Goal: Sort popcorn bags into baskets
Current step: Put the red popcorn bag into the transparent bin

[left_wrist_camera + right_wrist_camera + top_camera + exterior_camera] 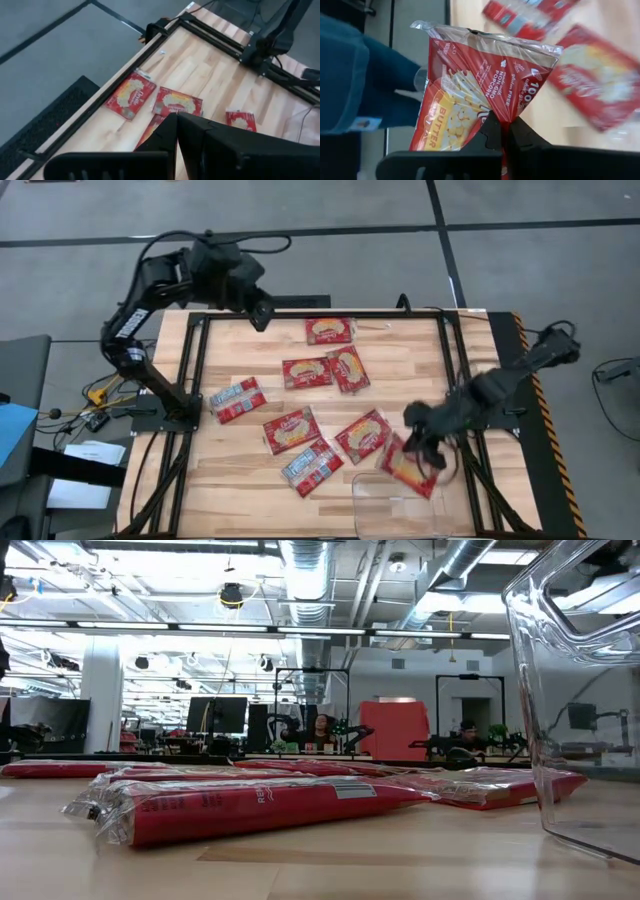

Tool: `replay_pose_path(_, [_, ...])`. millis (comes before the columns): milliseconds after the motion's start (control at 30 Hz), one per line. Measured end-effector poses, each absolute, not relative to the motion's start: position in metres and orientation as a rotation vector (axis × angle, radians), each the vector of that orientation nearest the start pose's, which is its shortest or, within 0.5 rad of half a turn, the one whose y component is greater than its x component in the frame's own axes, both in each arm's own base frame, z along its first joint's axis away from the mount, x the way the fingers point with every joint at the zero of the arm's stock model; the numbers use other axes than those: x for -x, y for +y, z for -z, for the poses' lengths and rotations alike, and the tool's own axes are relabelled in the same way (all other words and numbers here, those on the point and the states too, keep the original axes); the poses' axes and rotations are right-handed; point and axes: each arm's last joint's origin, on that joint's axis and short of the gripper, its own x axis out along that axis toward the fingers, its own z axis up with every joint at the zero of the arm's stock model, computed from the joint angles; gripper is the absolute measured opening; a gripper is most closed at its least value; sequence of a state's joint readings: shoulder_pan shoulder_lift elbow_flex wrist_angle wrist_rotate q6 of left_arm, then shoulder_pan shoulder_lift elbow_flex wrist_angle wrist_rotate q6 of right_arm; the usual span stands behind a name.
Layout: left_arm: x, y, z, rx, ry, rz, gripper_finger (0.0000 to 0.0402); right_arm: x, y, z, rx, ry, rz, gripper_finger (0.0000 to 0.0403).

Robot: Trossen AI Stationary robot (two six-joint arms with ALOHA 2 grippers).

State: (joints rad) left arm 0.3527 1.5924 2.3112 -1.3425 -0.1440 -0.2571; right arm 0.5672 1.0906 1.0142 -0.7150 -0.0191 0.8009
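The right gripper (428,452) is at the 4 o'clock area of the table (400,370) in the high view, its fingers pressed together on the edge of one popcorn bag (480,95); in the right wrist view this held bag hangs clear of the wood, pinched between the two dark fingertips. The held bag sits just above the 12 o'clock rim of the clear basket (400,505), which stands at the table's 5 o'clock edge. The left gripper (262,313) waits at the 11 o'clock edge of the table, fingers closed on nothing. Seven other popcorn bags lie flat on the wood: one at 12 o'clock (329,330), two touching near centre (307,372), one at 9 o'clock (237,399), and three between centre and 6 o'clock (291,429). Beyond the table edge, the right wrist view shows a person's blue trouser leg (365,80).
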Motion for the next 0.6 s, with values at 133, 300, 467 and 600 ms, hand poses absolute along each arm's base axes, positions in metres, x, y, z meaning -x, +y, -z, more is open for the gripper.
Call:
replay_pose_path(133, [-0.229,0.089,-0.515,0.299,0.598,-0.557,0.0000,-0.193,0.145,-0.293,-0.532,0.987,-0.232,0.0006])
replay_pose_path(300, [-0.226,0.088,-0.512,0.296,0.653,-0.557,0.0000,-0.202,0.176,-0.268,-0.439,1.105,-0.248,0.0006])
replay_pose_path(467, [-0.224,0.087,-0.509,0.340,0.675,-0.575,0.0000,-0.209,0.193,-0.253,-0.256,1.217,-0.264,0.0006])
replay_pose_path(600, [-0.223,0.087,-0.508,0.351,0.683,-0.579,0.0000,-0.219,0.203,-0.244,-0.151,1.246,-0.304,0.0009])
